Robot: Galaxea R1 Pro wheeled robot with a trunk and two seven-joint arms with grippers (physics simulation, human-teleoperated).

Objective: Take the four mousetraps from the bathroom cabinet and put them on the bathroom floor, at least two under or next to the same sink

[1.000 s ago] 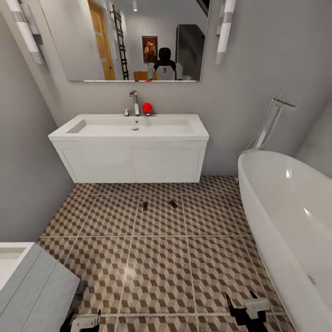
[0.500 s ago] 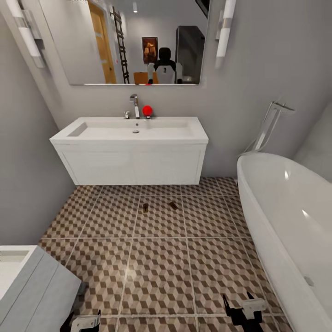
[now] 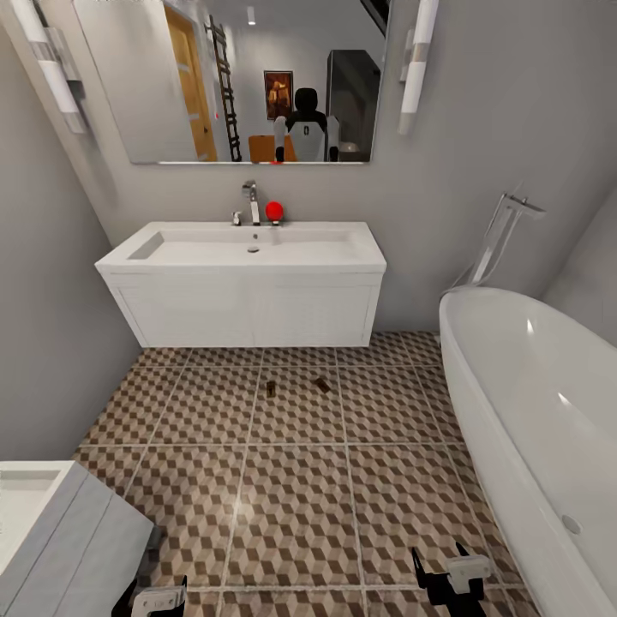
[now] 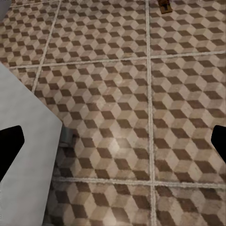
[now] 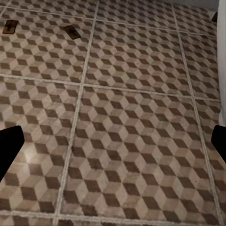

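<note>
Sink, mirror and tub all sit a little lower in the head view than a second ago, a shift of the whole picture that comes from the camera; the things themselves lie as they did. At centre stands the white rectangular wall-hung bathroom sink [image 3: 242,257] with its shallow trough basin, a chrome tap [image 3: 250,201] and a small red ball [image 3: 274,211] at its back edge, below a wide wall mirror [image 3: 231,77]. On the bathroom floor of brown, beige and white cube-pattern tiles [image 3: 291,506], just in front of the sink, lie two small flat tan wooden mousetraps [image 3: 271,388], close together but apart. They show again at the upper left of the right wrist picture [image 5: 10,27] and one at the top edge of the left wrist picture [image 4: 165,5]. A white oval bathtub [image 3: 531,411] fills the right side, and a white drawer unit [image 3: 68,540] the lower left corner.

Both arms hang low, at the bottom edge of the head view. The left gripper [image 3: 158,598] at lower left and the right gripper [image 3: 450,572] at lower right point down over bare tiles. In each wrist picture the dark fingertips [image 4: 9,146] [image 5: 9,143] stand wide apart at the frame's sides with nothing between them.
</note>
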